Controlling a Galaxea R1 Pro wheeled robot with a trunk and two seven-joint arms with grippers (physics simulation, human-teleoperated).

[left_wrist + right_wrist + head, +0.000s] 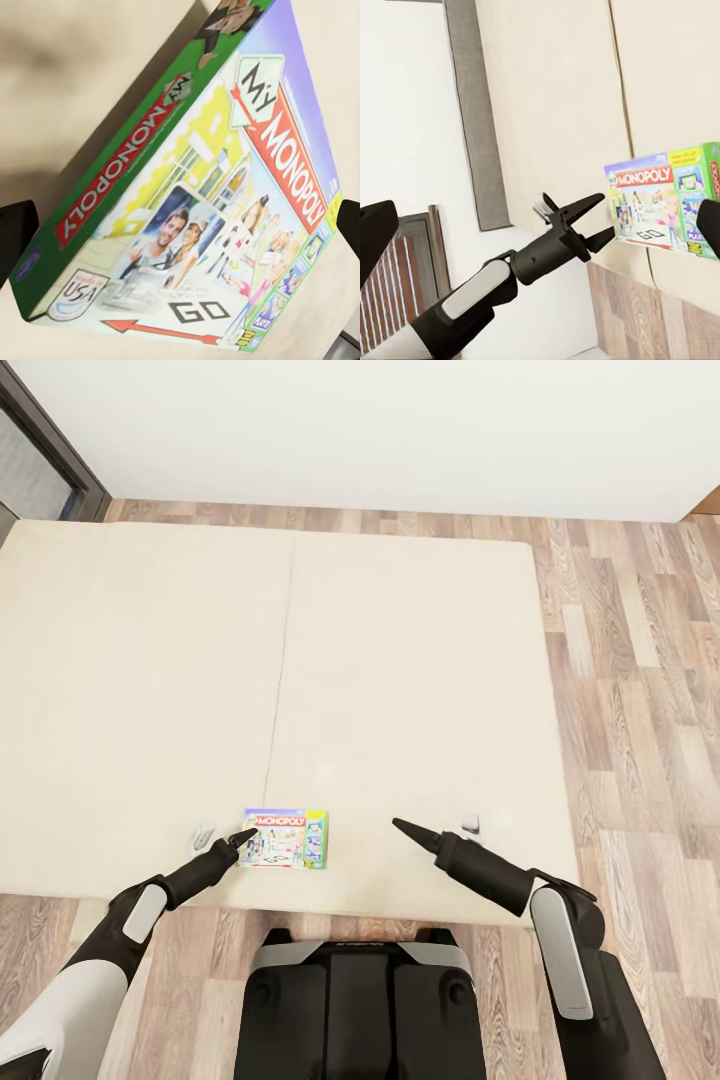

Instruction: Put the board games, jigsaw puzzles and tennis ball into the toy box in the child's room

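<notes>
One board game (285, 838), a green-edged Monopoly box with a bright printed cover, lies flat on the cream bed (400, 660) near its front edge. My left gripper (243, 840) is open at the box's left edge, and the box (202, 202) sits close up between its fingertips in the left wrist view. The right wrist view shows that left gripper (594, 221) with its fingers spread just beside the box (664, 199), not closed on it. Further right, my right gripper (400, 826) hangs open over bare bed cover, apart from the box.
Wood-plank floor (640, 710) runs along the bed's right side and in front of it. A white wall stands behind the bed, with a dark door frame (50, 450) at the far left. My base (360, 1000) is against the bed's front edge.
</notes>
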